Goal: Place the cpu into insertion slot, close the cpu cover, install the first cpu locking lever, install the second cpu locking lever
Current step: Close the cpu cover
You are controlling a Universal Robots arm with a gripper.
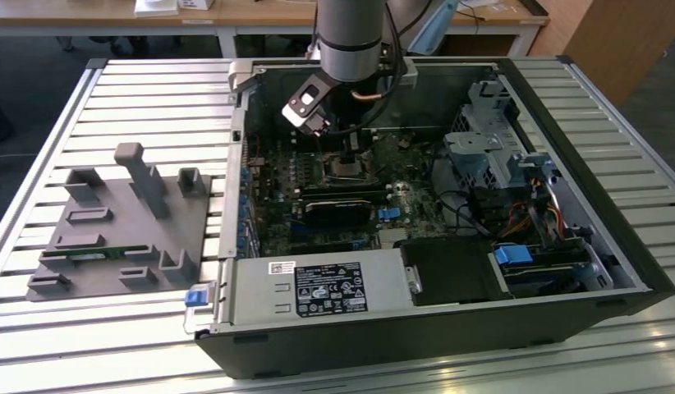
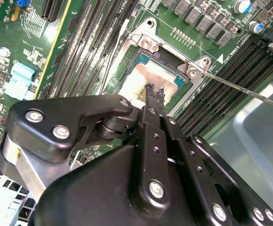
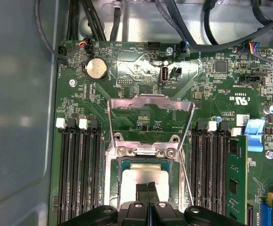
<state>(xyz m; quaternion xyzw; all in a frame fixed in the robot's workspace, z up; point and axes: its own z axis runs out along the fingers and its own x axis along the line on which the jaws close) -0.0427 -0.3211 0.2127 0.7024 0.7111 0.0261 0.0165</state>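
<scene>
The cpu (image 3: 136, 181) lies flat in the insertion slot (image 3: 175, 188), its pale metal top facing up; in the second wrist view the cpu (image 2: 143, 77) sits inside the slot's silvery rim (image 2: 135, 55). The cpu cover (image 3: 150, 99) stands swung open behind the slot, with the board visible through its window. A thin locking lever (image 2: 240, 89) sticks out raised beside the slot, seen also as the lever (image 3: 186, 181) in the first wrist view. My gripper (image 3: 148, 188) is shut, its tips together at the cpu's top; the gripper (image 1: 340, 152) hangs inside the computer case.
Long black memory slots (image 3: 77, 174) flank the socket on both sides. A black card (image 1: 337, 209), power supply (image 1: 315, 287), drive cage (image 1: 485, 148) and cables (image 1: 530, 217) crowd the case. A grey fixture tray (image 1: 118, 234) lies on the slatted table at the exterior view's left.
</scene>
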